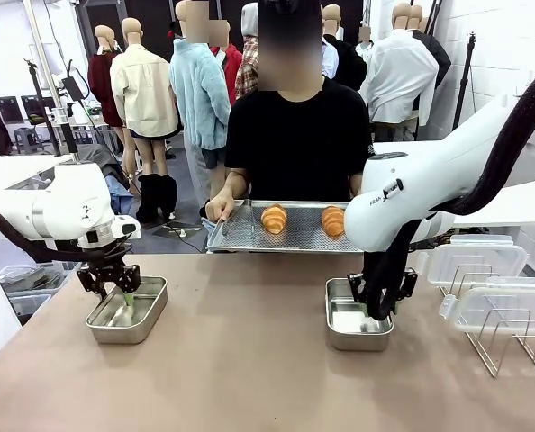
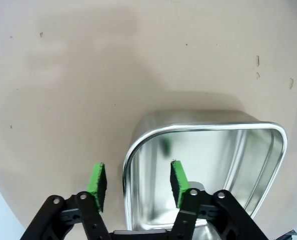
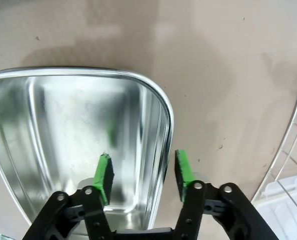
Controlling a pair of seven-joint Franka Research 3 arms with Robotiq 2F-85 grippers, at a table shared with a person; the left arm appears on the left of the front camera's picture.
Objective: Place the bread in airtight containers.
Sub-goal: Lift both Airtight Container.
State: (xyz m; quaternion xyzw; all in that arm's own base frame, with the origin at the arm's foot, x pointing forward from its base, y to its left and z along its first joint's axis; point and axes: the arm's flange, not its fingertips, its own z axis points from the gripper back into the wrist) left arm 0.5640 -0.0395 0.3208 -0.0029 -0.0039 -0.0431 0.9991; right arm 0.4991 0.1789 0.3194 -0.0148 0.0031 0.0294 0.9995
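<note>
Left pincer (image 2: pixel 136 180) stands half spread astride one wall of the left steel tub (image 1: pixel 123 340), one green pad inside and one outside, with neither pad pressed on the rim. At the far middle of the table, a person's hand (image 1: pixel 219 209) steadies a perforated tray (image 1: pixel 240 236) that carries the bread, a left roll (image 1: pixel 274 218) and a right roll (image 1: pixel 333 221), side by side. Nearer and to the right, the right pincer (image 3: pixel 142 175) straddles a wall of the right steel tub (image 1: pixel 358 342) in the same way, jaws part open and gripping nothing. Clear lids (image 1: pixel 475 261) lie at the far right beside a wire rack (image 1: pixel 506 337), so both tubs are uncovered and empty. The likely hazard is a poor bite: pads meeting a thin, slick steel wall off-centre could let a light tub tip, skid across the table or slip free if it is raised, and either arm moving first could pull its tub askew. Both rolls lie well apart from the pincers, beyond them toward the person and between the two arms, the left roll closer to the left pincer's side and the right roll almost in line with the right one.
</note>
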